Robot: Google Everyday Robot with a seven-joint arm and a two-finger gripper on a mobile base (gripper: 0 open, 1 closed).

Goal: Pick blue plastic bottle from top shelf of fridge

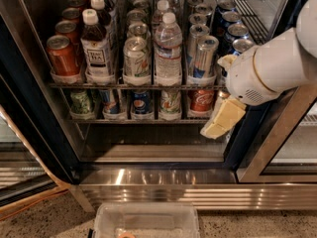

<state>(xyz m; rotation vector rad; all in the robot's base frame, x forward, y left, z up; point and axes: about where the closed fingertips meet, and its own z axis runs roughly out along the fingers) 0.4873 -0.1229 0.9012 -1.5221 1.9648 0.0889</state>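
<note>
The blue plastic bottle [96, 47] holds brown tea, with a white cap and a white "TEA" label. It stands at the front of the second lane from the left on the top shelf [133, 86], a wire rack with clear cup fronts, inside the fridge [34, 113]. More tea bottles stand behind it. My gripper [221, 120], cream-coloured under a white wrist, hangs at the right side of the opening. It is in front of the lower rack's right end, below and far right of the tea bottle, holding nothing.
A clear water bottle [167, 48] and tall cans [135, 61] fill the other top lanes. Short soda cans [141, 103] line the lower rack. The closed glass door [282, 143] stands behind my arm at right. A clear plastic bin [146, 221] sits on the floor.
</note>
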